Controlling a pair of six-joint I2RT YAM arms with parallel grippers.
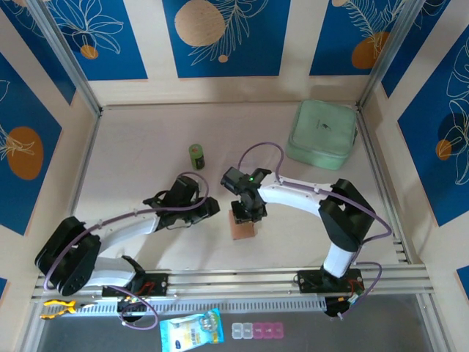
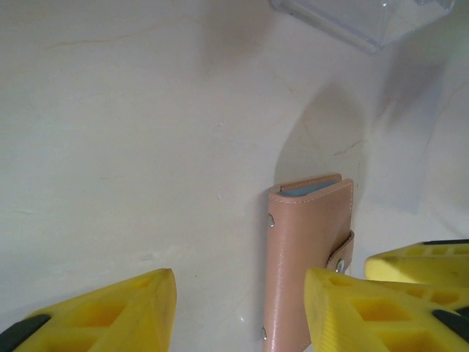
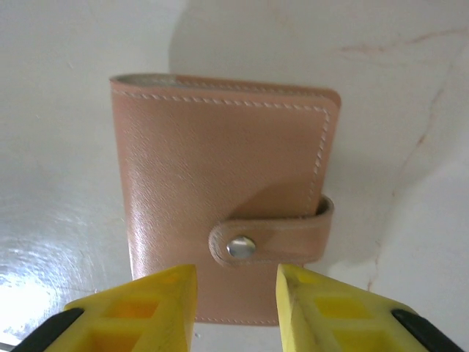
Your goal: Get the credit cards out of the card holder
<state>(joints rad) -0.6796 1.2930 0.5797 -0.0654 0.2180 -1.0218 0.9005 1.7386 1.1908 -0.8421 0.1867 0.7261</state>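
The card holder (image 1: pixel 242 227) lies closed on the table, tan-pink leather with its snap tab (image 3: pixel 267 240) fastened across the front. My right gripper (image 3: pixel 236 282) hovers open over the holder's (image 3: pixel 220 183) near edge, just below the snap, with nothing between its fingers. My left gripper (image 2: pixel 240 293) is open to the left of the holder (image 2: pixel 304 257); its right finger (image 2: pixel 344 308) overlaps the holder's near end, and I cannot tell whether they touch. A blue-grey strip (image 2: pixel 311 189) shows at the holder's far end. The credit cards are hidden inside.
A mint-green case (image 1: pixel 322 132) sits at the back right and a small green container (image 1: pixel 196 155) stands behind the grippers. A clear plastic box (image 2: pixel 366 18) lies beyond the holder. A blue packet (image 1: pixel 190 330) and a pill organiser (image 1: pixel 256 331) lie in front of the bases.
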